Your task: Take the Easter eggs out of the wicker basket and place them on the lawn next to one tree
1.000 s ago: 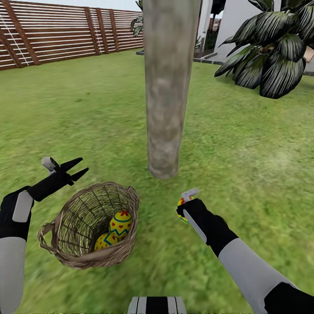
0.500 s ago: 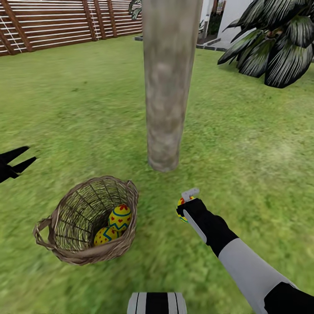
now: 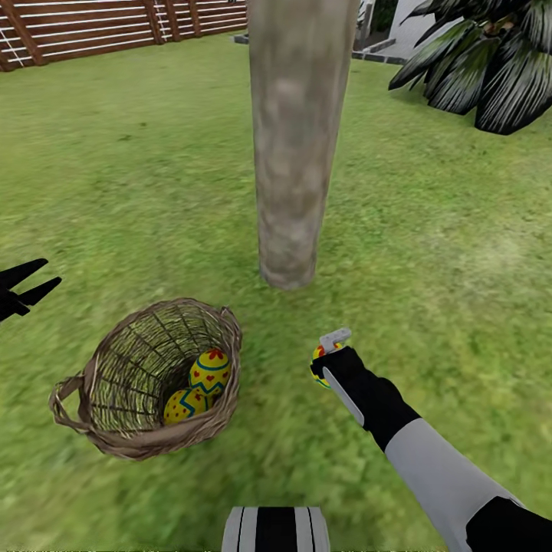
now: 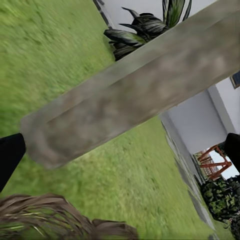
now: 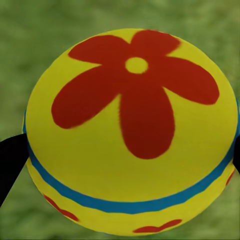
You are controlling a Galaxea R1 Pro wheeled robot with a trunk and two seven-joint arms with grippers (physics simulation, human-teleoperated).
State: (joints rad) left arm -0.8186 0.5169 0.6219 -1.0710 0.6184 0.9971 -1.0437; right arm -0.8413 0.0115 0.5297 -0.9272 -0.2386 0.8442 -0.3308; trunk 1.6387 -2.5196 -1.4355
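The wicker basket (image 3: 146,379) stands upright on the lawn (image 3: 429,253) just left of the tree (image 3: 287,153), its rim also in the left wrist view (image 4: 50,220). Two Easter eggs (image 3: 210,370) (image 3: 182,405), yellow with red and blue patterns, rest inside against the basket's near wall. My right gripper (image 3: 322,364) is shut on the third egg (image 3: 315,355), right of the basket and short of the trunk's foot. This egg (image 5: 132,135) shows a red flower, with black fingers (image 5: 9,162) at its sides. My left gripper (image 3: 52,272) hangs open at the far left, apart from the basket.
A palm-like plant (image 3: 491,69) with dark striped leaves stands at the back right. A brown slat fence (image 3: 115,19) runs along the back left. The trunk (image 4: 140,95) crosses the left wrist view, with a white house wall (image 4: 200,125) behind it.
The head camera has tilted down, so the whole picture shifted. My left arm swung away from the basket out to the left edge. The right gripper with its egg has stayed put.
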